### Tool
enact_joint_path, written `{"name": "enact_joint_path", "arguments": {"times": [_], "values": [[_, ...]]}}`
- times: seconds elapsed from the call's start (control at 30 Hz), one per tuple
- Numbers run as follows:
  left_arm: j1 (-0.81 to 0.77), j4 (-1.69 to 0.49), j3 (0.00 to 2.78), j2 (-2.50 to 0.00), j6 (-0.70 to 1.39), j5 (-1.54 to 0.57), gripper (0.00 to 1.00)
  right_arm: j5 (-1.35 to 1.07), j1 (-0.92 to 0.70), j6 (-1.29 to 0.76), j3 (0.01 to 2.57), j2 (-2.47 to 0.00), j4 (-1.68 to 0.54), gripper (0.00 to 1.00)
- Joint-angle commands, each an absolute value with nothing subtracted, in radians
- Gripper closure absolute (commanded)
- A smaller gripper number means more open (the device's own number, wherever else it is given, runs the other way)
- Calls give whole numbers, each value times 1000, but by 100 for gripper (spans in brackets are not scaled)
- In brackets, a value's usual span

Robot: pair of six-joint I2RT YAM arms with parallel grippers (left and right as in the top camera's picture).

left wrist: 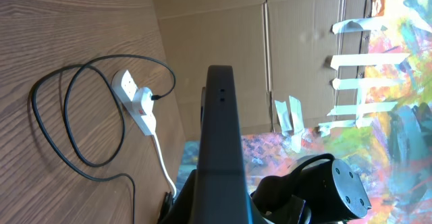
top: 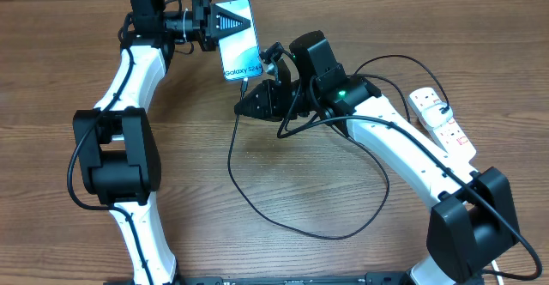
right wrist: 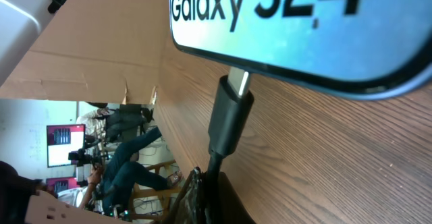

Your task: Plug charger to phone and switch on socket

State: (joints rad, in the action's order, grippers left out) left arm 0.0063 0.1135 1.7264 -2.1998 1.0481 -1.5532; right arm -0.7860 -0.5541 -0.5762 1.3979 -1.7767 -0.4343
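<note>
The phone (top: pixel 238 40) shows a light blue screen with "Galaxy S24+" text and is held in the air above the table's far middle, tilted up. My left gripper (top: pixel 208 21) is shut on its far end; in the left wrist view the phone's dark edge (left wrist: pixel 220 129) rises from the jaws (left wrist: pixel 216 207). My right gripper (top: pixel 244 105) is shut on the charger cable just behind its black connector (top: pixel 244 84). In the right wrist view the connector (right wrist: pixel 228 119) has its metal tip at the phone's (right wrist: pixel 304 21) bottom edge, part of the metal still showing. The socket (top: pixel 443 122) lies at the right.
The black cable (top: pixel 257 212) runs in loose loops across the table's middle to a white adapter on the power strip (left wrist: pixel 138 99), with loops (left wrist: pixel 61 136) beside it. Cardboard walls (left wrist: pixel 223 21) stand behind the table. The right arm's own cables hang near its wrist.
</note>
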Motion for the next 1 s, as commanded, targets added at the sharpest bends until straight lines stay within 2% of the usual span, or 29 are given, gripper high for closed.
{"name": "enact_joint_path", "arguments": {"times": [0.0,0.97], "values": [[-2,121,1736,-2186,1044,-1580,96,-806,-553,-576,1400,-1782,-423,96],[-9,140,1736,-2186,1009,-1581,96,-772,-481,-523,1400,-1782,-412,96]]}}
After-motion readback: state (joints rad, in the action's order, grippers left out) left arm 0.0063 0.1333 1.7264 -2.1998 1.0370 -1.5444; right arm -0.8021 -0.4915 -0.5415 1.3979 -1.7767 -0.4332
